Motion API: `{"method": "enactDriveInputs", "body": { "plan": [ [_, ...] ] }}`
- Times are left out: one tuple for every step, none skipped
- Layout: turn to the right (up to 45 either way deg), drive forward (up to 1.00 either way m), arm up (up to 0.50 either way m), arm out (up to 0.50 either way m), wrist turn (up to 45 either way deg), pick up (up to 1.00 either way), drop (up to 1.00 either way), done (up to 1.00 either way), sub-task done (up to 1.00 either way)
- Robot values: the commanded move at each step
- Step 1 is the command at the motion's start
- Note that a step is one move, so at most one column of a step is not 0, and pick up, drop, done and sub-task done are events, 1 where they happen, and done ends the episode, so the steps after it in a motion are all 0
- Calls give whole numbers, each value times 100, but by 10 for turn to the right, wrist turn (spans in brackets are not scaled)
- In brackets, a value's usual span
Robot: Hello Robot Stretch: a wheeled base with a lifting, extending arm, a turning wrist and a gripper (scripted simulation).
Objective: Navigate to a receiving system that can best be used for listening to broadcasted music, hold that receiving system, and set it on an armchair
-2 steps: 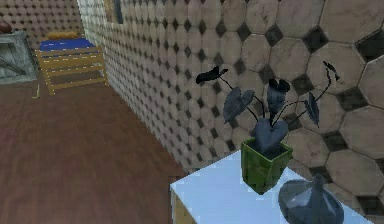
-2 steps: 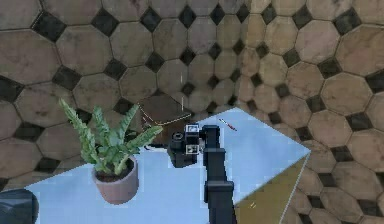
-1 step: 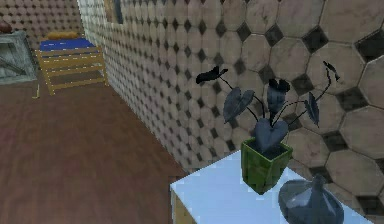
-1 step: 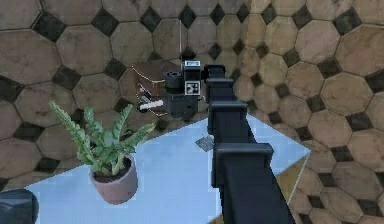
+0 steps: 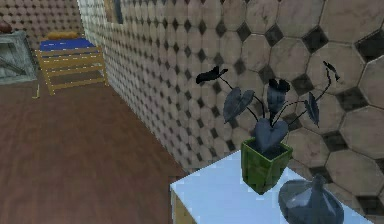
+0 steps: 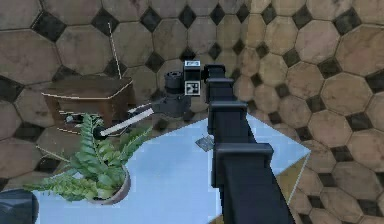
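Grasping seems the step in hand: the tool [image 6: 118,123] sits at the brown radio [image 6: 85,100], up off the pale surface [image 6: 170,180], and whether it has a hold cannot be told. The next move likely calls for carrying the radio to the armchair.

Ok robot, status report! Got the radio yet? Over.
Claw out by the brown radio, up off the table; can't tell if it holds anything. Potted fern close beside. Over.

The arm [image 6: 240,150] reaches far out, its gripper [image 6: 110,126] angled down-left.
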Motion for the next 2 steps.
{"method": "enactDriveInputs", "body": {
  "plan": [
    [0,0,0,0,-450,0,0,0,0],
    [0,0,0,0,-150,0,0,0,0]
  ]
}}
